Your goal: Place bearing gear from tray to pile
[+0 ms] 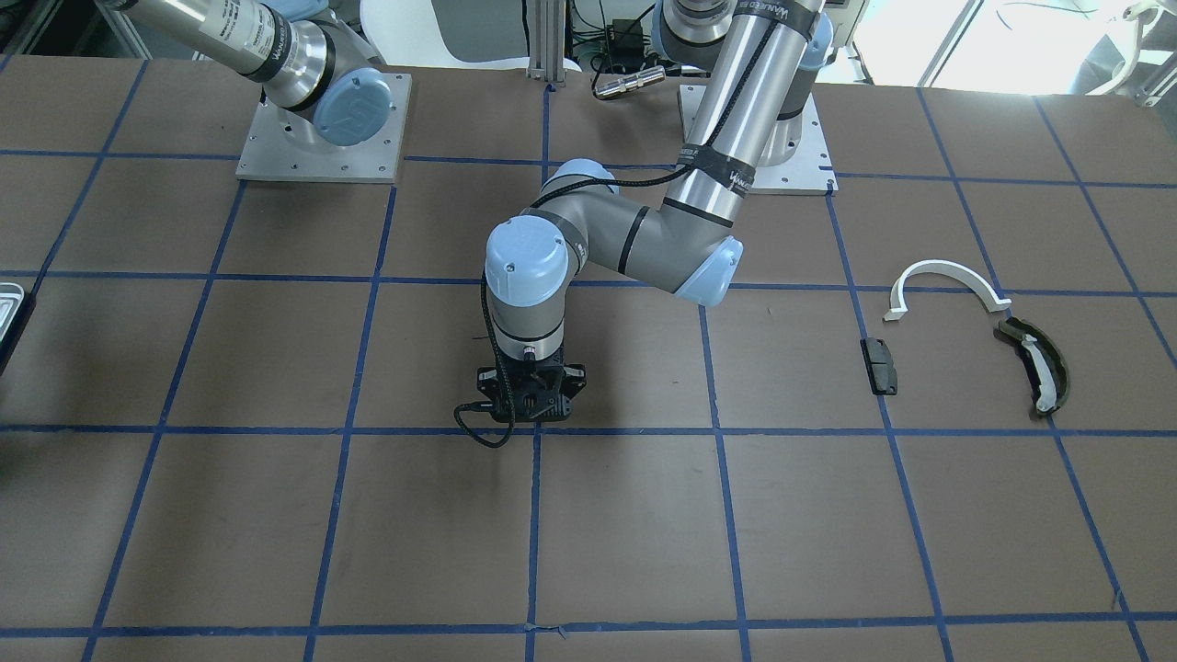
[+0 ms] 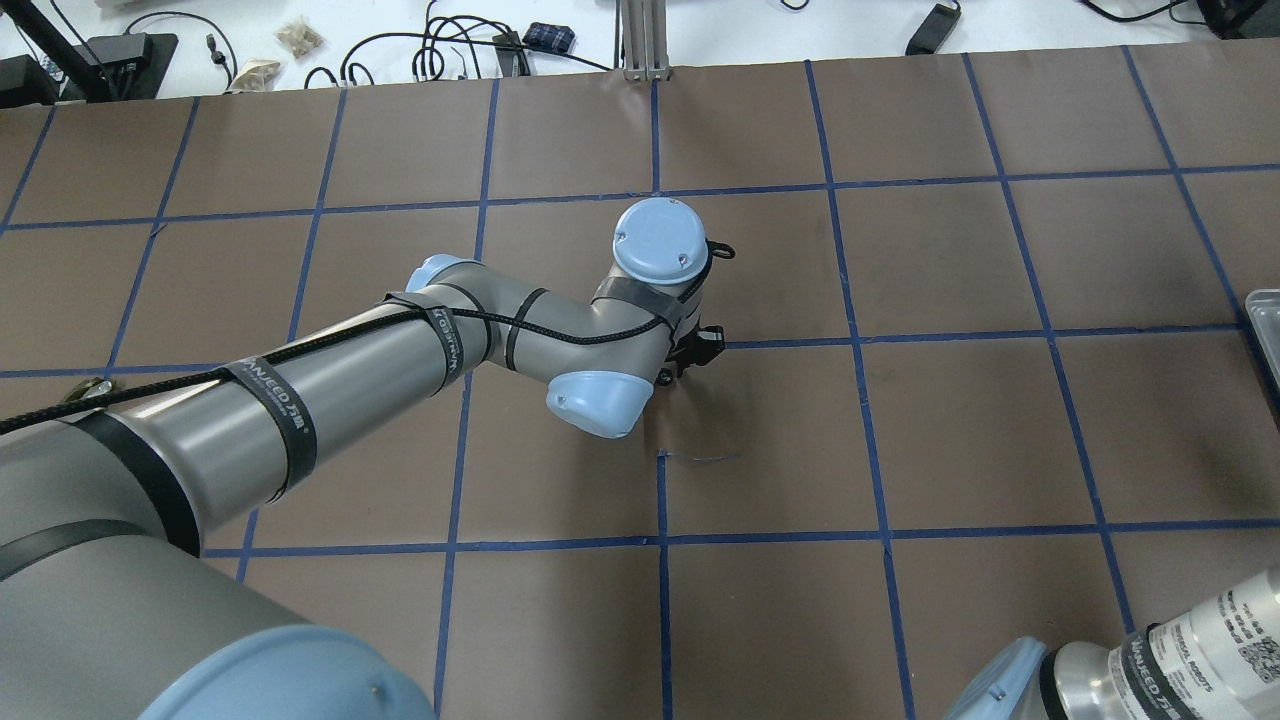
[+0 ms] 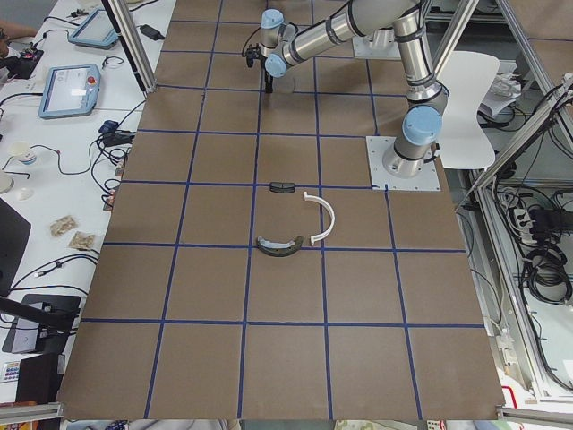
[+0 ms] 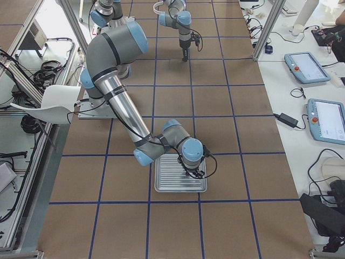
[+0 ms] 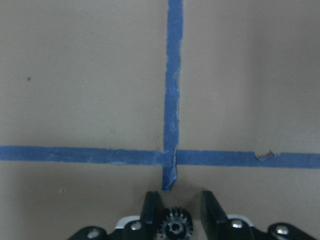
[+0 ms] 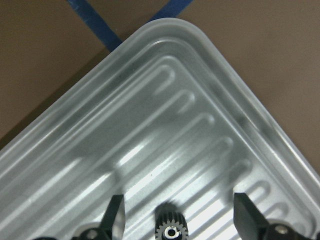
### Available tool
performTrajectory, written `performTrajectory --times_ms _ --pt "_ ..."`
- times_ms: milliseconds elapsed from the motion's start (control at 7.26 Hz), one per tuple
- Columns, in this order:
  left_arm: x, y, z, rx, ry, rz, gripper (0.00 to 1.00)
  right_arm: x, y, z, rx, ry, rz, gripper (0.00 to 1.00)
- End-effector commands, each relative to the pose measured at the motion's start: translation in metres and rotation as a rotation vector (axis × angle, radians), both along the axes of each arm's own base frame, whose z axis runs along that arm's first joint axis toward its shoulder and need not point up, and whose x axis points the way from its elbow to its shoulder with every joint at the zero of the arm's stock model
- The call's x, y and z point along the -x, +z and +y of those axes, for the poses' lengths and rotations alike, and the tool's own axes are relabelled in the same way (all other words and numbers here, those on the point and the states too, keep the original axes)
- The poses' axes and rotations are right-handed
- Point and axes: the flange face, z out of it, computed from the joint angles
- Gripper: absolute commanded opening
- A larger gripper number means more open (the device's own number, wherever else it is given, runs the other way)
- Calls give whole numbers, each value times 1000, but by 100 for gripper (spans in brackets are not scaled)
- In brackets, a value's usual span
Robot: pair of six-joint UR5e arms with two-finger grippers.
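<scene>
My left gripper hangs low over the tape cross at the table's middle. Its fingers stand close together with nothing between them. My right gripper is wide open over a corner of the ridged silver tray, with nothing between its fingers. The pile lies far from both: a white half-ring arc, an olive curved piece with a white strip and a black block.
The tray shows as a sliver at the table's edge and whole in the exterior right view. The left arm's elbow stretches over the middle squares. Brown table with blue tape grid; arm base plates at the robot's side.
</scene>
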Motion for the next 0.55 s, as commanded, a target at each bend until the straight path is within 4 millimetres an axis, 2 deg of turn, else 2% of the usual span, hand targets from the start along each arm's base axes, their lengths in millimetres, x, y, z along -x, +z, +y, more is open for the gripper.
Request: performTrajectory --times_ms 0,138,276,413 --pt "-29 33 -19 27 -45 8 0 2 -4 -1 1 13 8 47" --pt "-57 56 -29 18 -39 3 0 4 -3 0 -12 14 16 23" --pt "-86 76 -35 -6 -64 2 0 5 -2 1 -32 15 27 4" --pt "-152 96 -54 -28 -117 -14 0 6 1 4 -54 11 37 0"
